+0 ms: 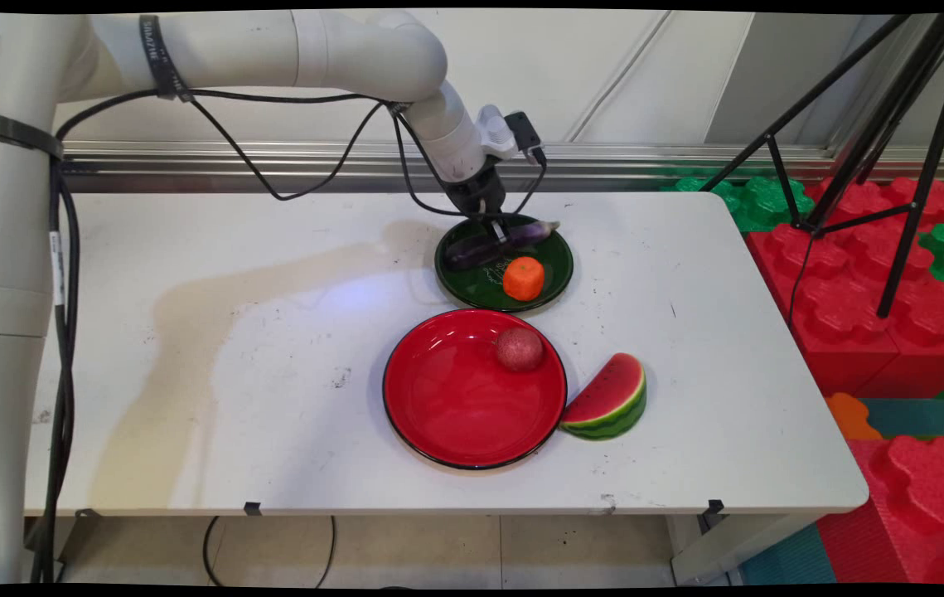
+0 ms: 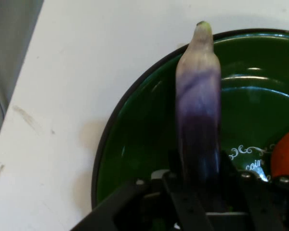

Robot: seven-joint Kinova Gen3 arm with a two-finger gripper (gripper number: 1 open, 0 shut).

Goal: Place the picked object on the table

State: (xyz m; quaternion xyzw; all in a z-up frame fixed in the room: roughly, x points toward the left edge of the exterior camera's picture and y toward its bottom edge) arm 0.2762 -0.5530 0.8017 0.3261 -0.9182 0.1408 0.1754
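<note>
Nearest you, a watermelon slice (image 1: 609, 399) touches the red plate (image 1: 455, 414), which holds a reddish ball (image 1: 519, 348). Beyond, your gripper (image 1: 498, 235) pinches the eggplant (image 2: 198, 110) lying in the green plate (image 1: 472, 282), its pale tip over the rim, beside an orange (image 1: 524, 278).

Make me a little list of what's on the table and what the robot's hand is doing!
tool: down over the green plate, fingers either side of the eggplant
eggplant: purple, lying across the green plate's back rim
orange: whole fruit on the green plate, beside the eggplant
red plate: holds a reddish round fruit
watermelon slice: on the table, touching the red plate's right rim
</note>
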